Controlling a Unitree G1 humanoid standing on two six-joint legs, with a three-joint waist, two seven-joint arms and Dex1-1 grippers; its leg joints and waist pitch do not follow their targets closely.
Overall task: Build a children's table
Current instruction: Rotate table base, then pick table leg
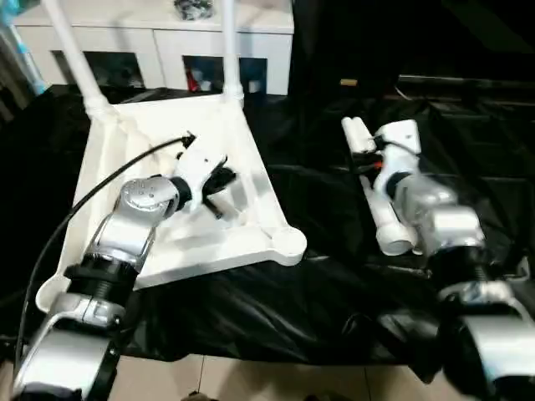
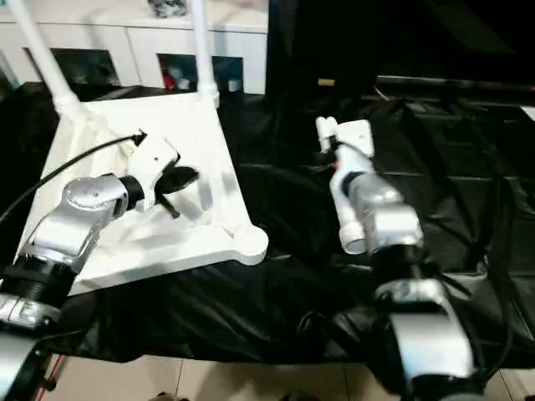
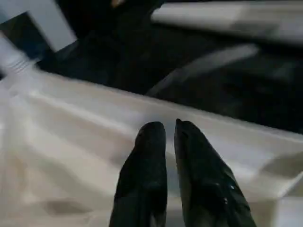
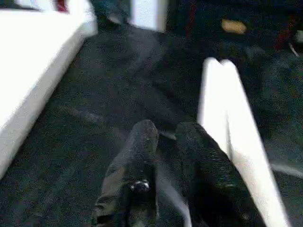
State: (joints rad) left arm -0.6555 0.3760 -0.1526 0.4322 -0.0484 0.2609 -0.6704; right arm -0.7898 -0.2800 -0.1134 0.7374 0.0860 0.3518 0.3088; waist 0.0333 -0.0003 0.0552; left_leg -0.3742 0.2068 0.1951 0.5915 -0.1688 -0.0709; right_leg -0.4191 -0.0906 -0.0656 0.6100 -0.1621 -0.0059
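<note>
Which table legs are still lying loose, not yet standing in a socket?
The two legs lying side by side on the black sheet, under the right forearm. The other two already stand upright in the tabletop's far corner sockets.

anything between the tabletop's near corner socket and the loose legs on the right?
Nothing but bare black sheet between the socket and loose legs, seen in both eye views.

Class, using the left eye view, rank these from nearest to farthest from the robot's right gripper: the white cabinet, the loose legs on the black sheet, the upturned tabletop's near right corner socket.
1. Loose legs: beside the right gripper, on the black sheet.
2. Corner socket: to its left, on the tabletop.
3. White cabinet: far back, left.
</note>
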